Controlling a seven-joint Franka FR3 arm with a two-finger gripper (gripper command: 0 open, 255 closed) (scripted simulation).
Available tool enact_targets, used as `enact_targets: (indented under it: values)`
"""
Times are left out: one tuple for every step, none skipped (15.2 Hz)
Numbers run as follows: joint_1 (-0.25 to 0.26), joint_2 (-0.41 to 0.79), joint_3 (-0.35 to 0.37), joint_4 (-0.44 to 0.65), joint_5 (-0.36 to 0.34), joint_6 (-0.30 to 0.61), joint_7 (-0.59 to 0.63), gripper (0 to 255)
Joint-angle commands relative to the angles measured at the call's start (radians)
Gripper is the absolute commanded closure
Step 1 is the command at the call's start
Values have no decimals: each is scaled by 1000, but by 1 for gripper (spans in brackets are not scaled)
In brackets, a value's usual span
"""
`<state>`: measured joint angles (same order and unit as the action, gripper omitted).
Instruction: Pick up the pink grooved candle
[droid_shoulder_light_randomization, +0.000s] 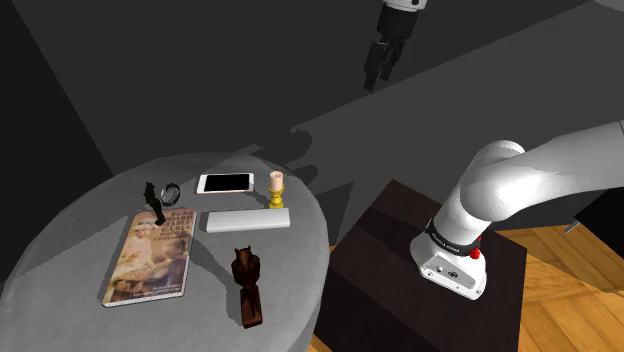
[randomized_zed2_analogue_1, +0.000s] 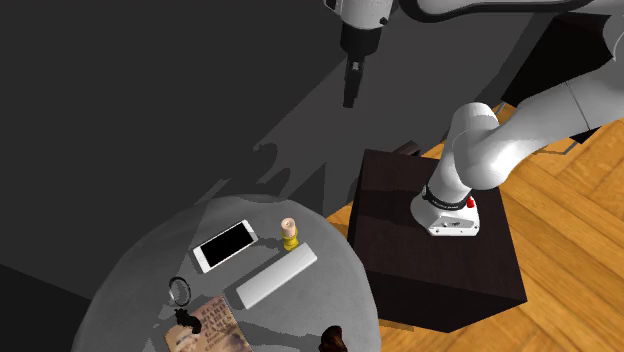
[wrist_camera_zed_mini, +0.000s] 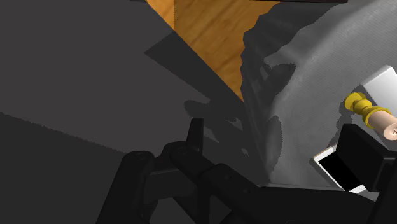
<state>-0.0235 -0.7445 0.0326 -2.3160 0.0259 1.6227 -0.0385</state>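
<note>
The pink candle stands upright in a small yellow holder on the round grey table, between a phone and a white bar. It also appears in the second exterior view and beside the right finger in the wrist view. My black gripper hangs high above and beyond the table's far edge, well clear of the candle, with its fingers apart and nothing between them. From the second exterior view the gripper points down over the dark floor. The wrist view shows the gripper open.
On the table lie a white phone, a white bar, a book, a dark wooden figurine and a small black object with a ring. The dark stand is beside the table, on a wood floor.
</note>
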Motion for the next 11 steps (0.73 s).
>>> enact_targets:
  values:
    - [0,0,0,0,0,0,0,0]
    - [6,1,19,-21,9,26,20,0]
    - [12,3,39,-40,18,51,40,0]
    - [18,7,58,-58,27,78,59,0]
    - [25,12,78,-75,35,104,79,0]
    - [31,19,98,-91,44,131,99,0]
    - [37,28,118,-105,52,158,119,0]
    - [44,39,138,-118,59,186,140,0]
    - [49,51,159,-130,66,213,160,0]
    - [55,64,180,-140,73,241,180,0]
    - [60,80,201,-149,79,270,201,0]
